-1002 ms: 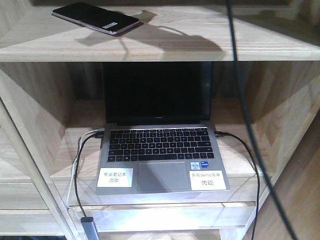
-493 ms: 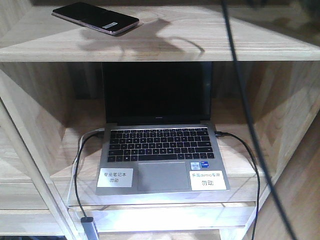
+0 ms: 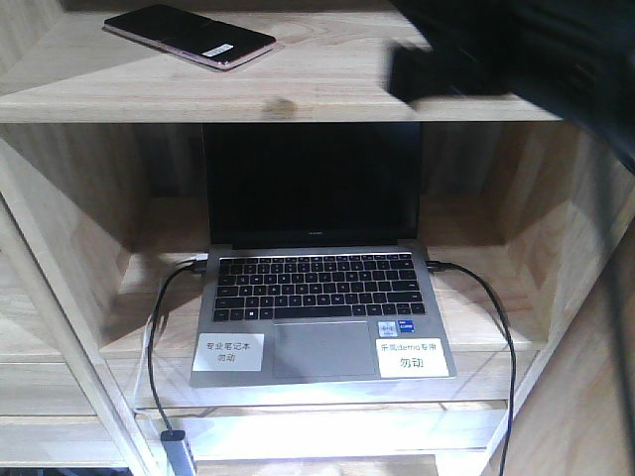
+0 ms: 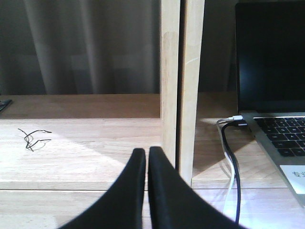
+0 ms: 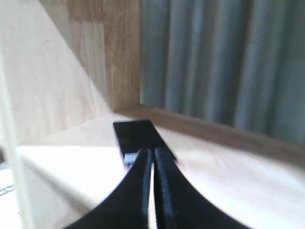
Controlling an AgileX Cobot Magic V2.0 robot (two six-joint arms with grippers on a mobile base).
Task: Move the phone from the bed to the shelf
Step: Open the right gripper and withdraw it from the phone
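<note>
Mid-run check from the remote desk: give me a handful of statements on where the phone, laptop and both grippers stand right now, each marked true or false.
1. The thin glossy black phone lies flat on the top board of the light natural-wood shelf. True.
2. The grey laptop with the black screen is closed. False: its lid is up and the keyboard shows.
3. The right gripper clamps the phone. False: its fingers are together with nothing between them; the phone lies on the board beyond the tips.
4. The left gripper is shut and empty. True.
5. Black cables plug into both sides of the laptop. True.
6. The phone rests on the laptop's keyboard. False: it is on the board above the laptop.
</note>
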